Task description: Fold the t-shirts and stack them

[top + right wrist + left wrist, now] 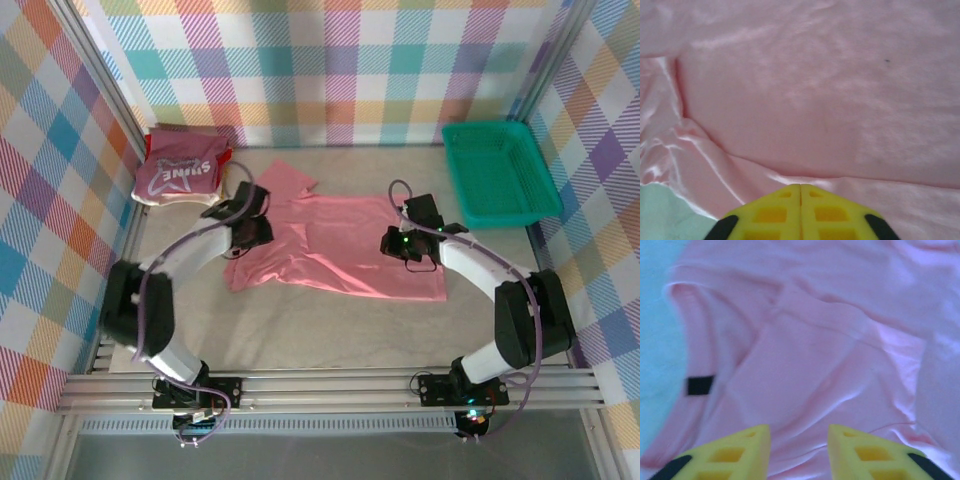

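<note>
Folding of the pink shirt looks like the step in hand. It lies spread and a little rumpled mid-surface, between the two arms. The left gripper hangs over the neck end with its jaws apart and nothing between them. The right gripper sits low over the cloth's right part with its fingers pressed together; I cannot tell whether a pinch of cloth is caught.

To do it well, I judge each gripper should take the cloth at an edge, at matching points. They should lift low and lay the fold flat, so the creases near the neck are smoothed out, not trapped.

Folded shirts sit in a stack at the far left corner, well apart from the basket. The top shirt bears white lettering that seems to read "SHINE", though it is too small to be sure. A black label by the neck shows no writing.
</note>
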{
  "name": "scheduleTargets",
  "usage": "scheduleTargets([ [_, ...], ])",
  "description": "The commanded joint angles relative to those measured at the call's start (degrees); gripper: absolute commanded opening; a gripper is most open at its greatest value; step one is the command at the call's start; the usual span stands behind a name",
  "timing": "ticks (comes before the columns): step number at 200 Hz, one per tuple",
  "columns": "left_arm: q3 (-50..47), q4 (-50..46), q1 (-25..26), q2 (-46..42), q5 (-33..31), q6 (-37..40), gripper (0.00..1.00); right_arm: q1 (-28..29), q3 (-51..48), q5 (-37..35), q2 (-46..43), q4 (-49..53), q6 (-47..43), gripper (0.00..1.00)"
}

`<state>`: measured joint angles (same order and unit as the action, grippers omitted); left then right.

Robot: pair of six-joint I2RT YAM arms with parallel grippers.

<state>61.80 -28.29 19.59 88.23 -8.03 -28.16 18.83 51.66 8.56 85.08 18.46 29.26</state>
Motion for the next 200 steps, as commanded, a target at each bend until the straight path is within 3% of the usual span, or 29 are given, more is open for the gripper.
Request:
scheduleTargets([
  [1,-8.4,1.0,-4.0,-4.6,3.2,-4.6,0.25,-2.4,-4.2,-2.2,-3.1,2.2,3.6,0.00],
  [19,-13.0,0.0,-5.8,-7.3,6.3,-4.8,0.12,-4.8,-7.9,-2.5,-6.6,4.4,5.1,0.00],
  [48,-17.8,1.2,-7.0,-7.7,9.8,-5.2,0.05,-9.3,-12.8,-3.9,-9.6,7.7,5.9,0.00],
  [80,-19.9,5.2,-11.2,-2.6,12.4,-4.7,0.00,-13.1,-14.7,-3.5,-7.0,6.2,7.8,0.00],
  [119,-22.0,3.5,-15.1,-3.3,11.8,-5.1,0.00,-15.1,-14.2,-1.6,-1.8,4.1,9.6,0.00],
  [161,-26.1,0.2,-21.6,-9.3,14.2,-4.5,0.00,-16.5,-17.5,-2.9,-4.1,3.7,12.4,0.00],
  [200,-25.7,-1.4,-22.1,-8.7,14.0,-2.1,0.00,-17.4,-19.1,-2.8,-5.2,2.5,11.5,0.00],
])
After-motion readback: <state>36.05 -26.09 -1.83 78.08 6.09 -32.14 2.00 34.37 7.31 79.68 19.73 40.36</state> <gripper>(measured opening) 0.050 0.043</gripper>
